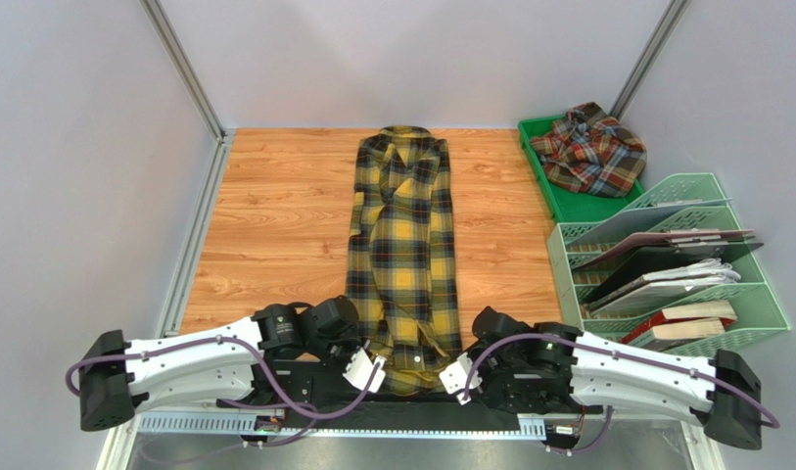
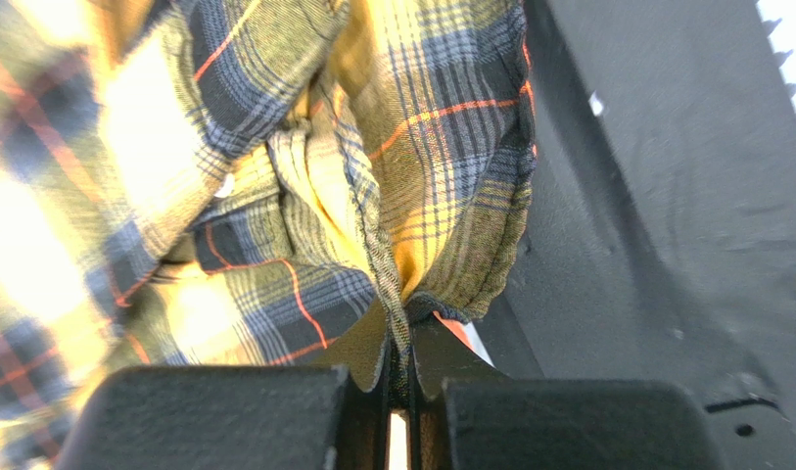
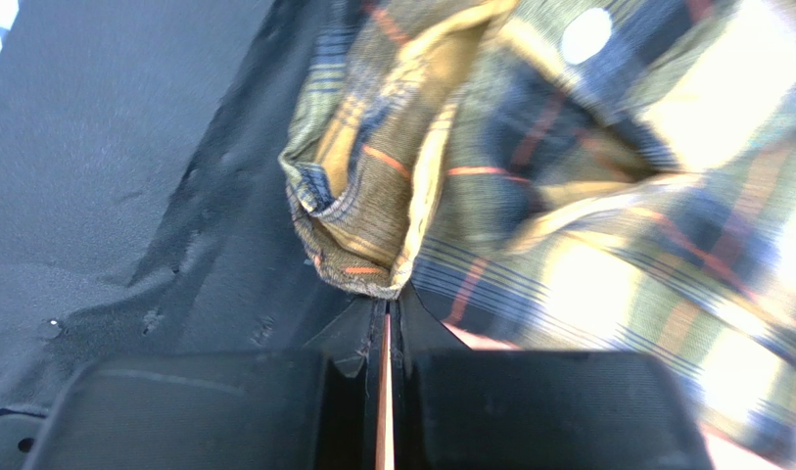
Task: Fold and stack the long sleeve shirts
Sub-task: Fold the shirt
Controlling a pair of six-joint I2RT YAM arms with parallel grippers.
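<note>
A yellow and black check long sleeve shirt [image 1: 403, 245] lies lengthwise down the middle of the wooden table, folded narrow, collar at the far end. Its near hem hangs over the black strip by the arm bases. My left gripper [image 1: 381, 366] is shut on the hem's left corner, and a seam of plaid cloth [image 2: 372, 225] runs down between its jaws [image 2: 399, 338]. My right gripper [image 1: 450, 373] is shut at the right corner, and the folded hem edge [image 3: 357, 264] meets its tips [image 3: 387, 308]. The rust-red and teal check shirt [image 1: 589, 149] lies crumpled at the back right.
The red shirt rests in a green plastic tray [image 1: 568, 204]. A pale green file rack [image 1: 666, 264] with books and papers stands at the right edge. Black base plate [image 2: 666, 196] [image 3: 98, 147] lies under both grippers. Metal posts stand at the back corners.
</note>
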